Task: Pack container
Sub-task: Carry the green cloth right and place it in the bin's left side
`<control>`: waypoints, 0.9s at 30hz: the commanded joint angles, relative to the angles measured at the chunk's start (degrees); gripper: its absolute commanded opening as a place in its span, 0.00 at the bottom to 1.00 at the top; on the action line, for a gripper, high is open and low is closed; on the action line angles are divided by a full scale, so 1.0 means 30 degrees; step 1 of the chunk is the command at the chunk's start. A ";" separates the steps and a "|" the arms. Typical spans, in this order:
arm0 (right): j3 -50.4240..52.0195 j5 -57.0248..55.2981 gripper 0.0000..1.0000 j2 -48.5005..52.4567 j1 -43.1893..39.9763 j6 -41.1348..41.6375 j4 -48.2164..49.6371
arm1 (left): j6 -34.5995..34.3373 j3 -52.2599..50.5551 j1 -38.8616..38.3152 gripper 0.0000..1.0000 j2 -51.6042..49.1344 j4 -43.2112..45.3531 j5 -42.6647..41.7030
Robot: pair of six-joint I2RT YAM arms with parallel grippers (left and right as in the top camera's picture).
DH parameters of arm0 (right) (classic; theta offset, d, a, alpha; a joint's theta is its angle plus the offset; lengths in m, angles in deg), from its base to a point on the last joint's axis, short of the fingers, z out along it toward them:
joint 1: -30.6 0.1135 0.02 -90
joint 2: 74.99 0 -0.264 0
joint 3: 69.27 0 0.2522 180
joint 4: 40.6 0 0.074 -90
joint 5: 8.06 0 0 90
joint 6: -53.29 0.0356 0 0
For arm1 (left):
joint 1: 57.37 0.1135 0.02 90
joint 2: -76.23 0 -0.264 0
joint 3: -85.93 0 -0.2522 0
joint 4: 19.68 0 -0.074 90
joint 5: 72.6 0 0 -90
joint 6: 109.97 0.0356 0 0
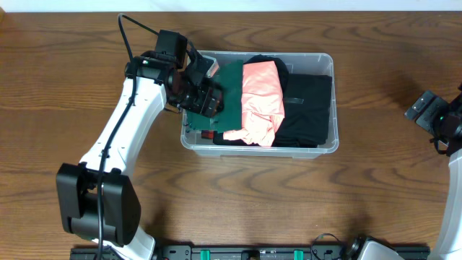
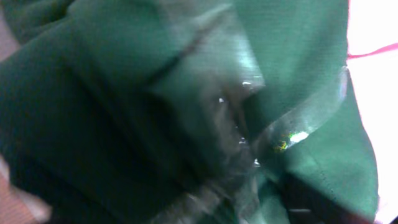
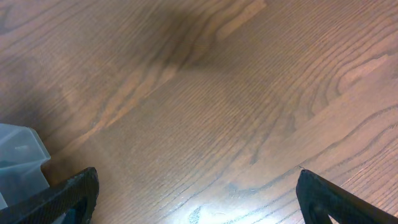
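So the clear container (image 1: 260,149) sits on the wooden table (image 1: 86,43), with a green cloth (image 1: 232,90) at its left end, a salmon-pink one (image 1: 261,94) in the middle and black fabric (image 1: 310,108) on the right. The left gripper (image 1: 204,97) is down over the green cloth, and the right arm (image 1: 444,126) is well off right.

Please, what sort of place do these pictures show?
Probably a robotics laboratory or test bench: a brown wooden table, two white-and-black robot arms at it, and a clear plastic rectangular container holding green, pink and black clothes.
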 commanded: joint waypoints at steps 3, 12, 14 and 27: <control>0.0022 0.0080 0.99 0.0022 -0.0015 -0.0182 -0.0022 | -0.0342 0.2062 0.0299 0.98 0.1851 -0.0641 0.2004; 0.0029 0.0087 0.99 0.0022 -0.0015 -0.0175 -0.0022 | -0.0517 0.2565 -0.0015 0.34 0.3934 0.2368 0.3883; 0.0029 0.0087 0.99 0.0022 -0.0015 -0.0175 -0.0029 | -0.0801 0.2506 -0.0342 0.25 0.3504 0.3169 0.3883; 0.0029 0.0095 0.99 0.0022 -0.0015 -0.0175 -0.0029 | -0.2025 0.2368 -0.2514 0.24 -0.3774 0.3300 0.3883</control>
